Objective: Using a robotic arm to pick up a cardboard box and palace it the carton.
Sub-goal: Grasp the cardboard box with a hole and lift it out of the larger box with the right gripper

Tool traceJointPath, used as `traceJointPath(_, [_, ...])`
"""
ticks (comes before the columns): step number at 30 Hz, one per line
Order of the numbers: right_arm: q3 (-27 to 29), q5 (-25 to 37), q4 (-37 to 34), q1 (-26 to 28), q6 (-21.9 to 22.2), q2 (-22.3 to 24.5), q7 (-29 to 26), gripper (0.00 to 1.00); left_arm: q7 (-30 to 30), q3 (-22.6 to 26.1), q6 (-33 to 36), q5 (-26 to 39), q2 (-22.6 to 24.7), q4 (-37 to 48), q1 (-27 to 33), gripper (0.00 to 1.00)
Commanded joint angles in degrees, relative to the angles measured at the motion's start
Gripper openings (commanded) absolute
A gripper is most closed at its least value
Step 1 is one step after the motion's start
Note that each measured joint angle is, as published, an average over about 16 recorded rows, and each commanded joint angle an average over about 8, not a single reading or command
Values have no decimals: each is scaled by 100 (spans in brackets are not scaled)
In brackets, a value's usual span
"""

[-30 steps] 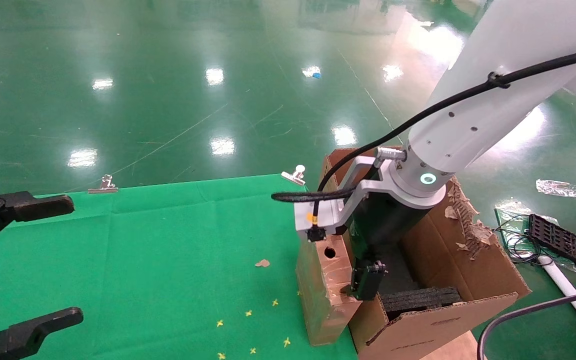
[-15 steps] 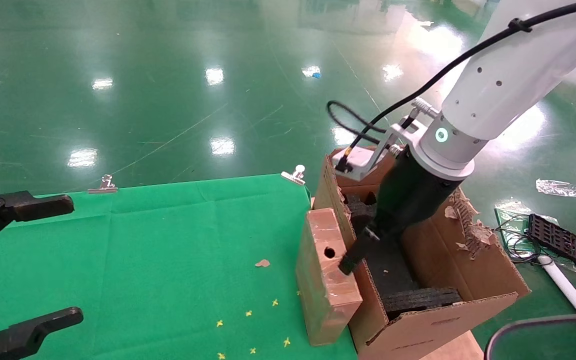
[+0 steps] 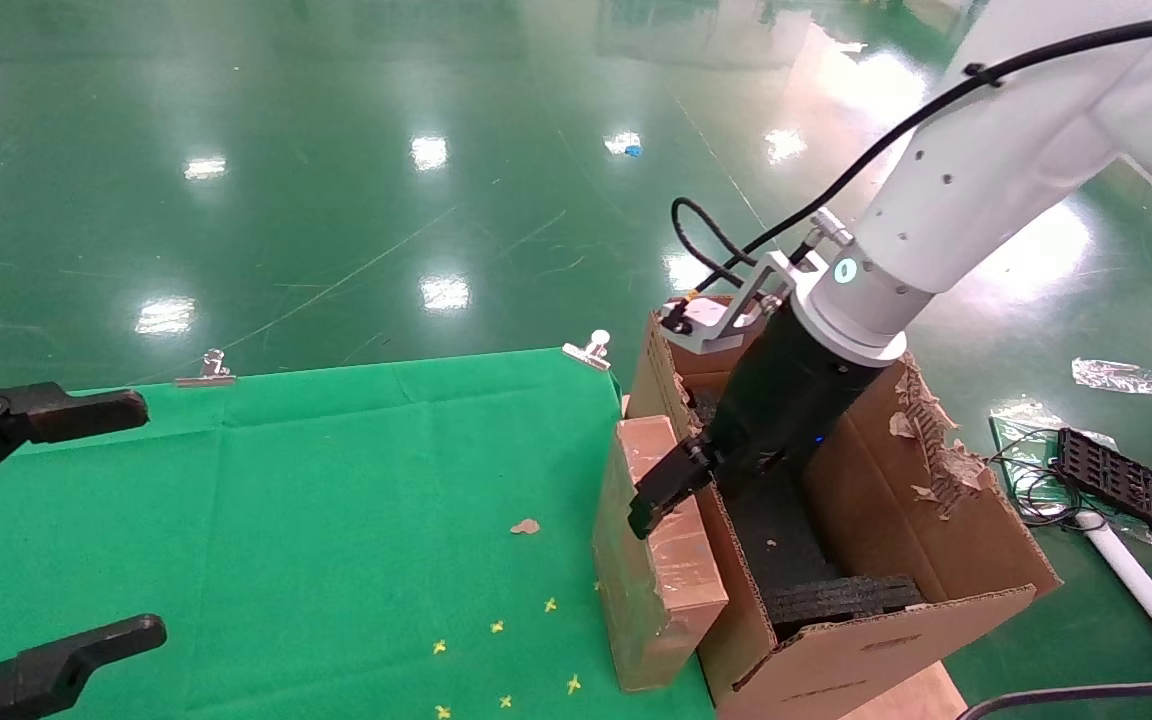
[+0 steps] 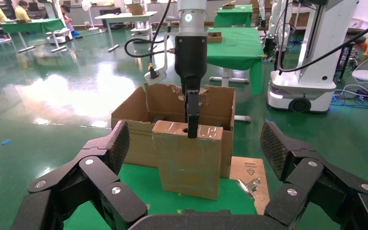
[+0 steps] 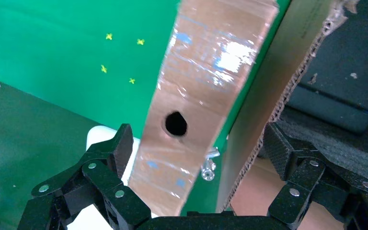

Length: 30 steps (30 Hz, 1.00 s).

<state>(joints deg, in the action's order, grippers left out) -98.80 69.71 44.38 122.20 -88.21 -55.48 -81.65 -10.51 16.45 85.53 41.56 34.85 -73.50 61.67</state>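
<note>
The cardboard box [image 3: 658, 580] stands upright on the green cloth, against the outer wall of the carton [image 3: 946, 540]. Its taped top face with the round hole shows in the right wrist view [image 5: 206, 72]. The robotic arm [image 3: 946, 190] reaches down over the carton's near wall. My right gripper [image 3: 693, 488] is open. It straddles the box's top and the carton wall [image 5: 268, 91], and one finger [image 3: 658, 488] lies over the box's top. It also shows in its own wrist view [image 5: 197, 139]. My left gripper [image 3: 86, 525] is open and empty at the far left, facing the box [image 4: 189, 163].
Black foam blocks [image 3: 841, 598] lie inside the carton. Binder clips [image 3: 588, 350] [image 3: 206, 372] hold the cloth's far edge. A cardboard scrap [image 3: 524, 526] lies on the cloth. A black tray [image 3: 1126, 485] and cables lie on the floor at the right.
My right wrist has turned and lowered, swinging the camera block off the box towards the far side. The visible finger moved from the carton side onto the box's top. The box stays standing.
</note>
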Motion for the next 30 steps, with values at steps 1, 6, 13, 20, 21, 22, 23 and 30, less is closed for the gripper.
traceJointPath(1, [-20, -8, -88, -50, 28, -72, -16, 98, 0, 1, 0, -1, 0, 0, 0, 100])
traceJointPath(6, [-52, 32, -244, -158, 118, -218, 21, 49, 1, 3, -1, -2, -1, 0, 1, 100])
traceJointPath(13, [-100, 71, -332, -256, 118, -341, 67, 0, 3, 5, -2, -4, -2, 0, 1, 59])
traceJointPath(20, [-144, 114, -353, -283, 89, -393, 80, 0, 4, 8, -3, -5, -3, 0, 2, 0])
traceJointPath(21, [-152, 120, -354, -288, 83, -400, 81, 0, 4, 8, -4, -6, -3, 0, 2, 0])
traceJointPath(22, [-159, 125, -355, -294, 76, -407, 81, 0, 4, 9, -4, -6, -4, 0, 2, 0])
traceJointPath(23, [-168, 131, -357, -300, 68, -414, 82, 0, 5, 9, -4, -6, -4, 0, 2, 0])
traceJointPath(30, [-235, 176, -397, -337, 7, -460, 92, 0, 6, 12, -5, -8, -5, 0, 3, 0])
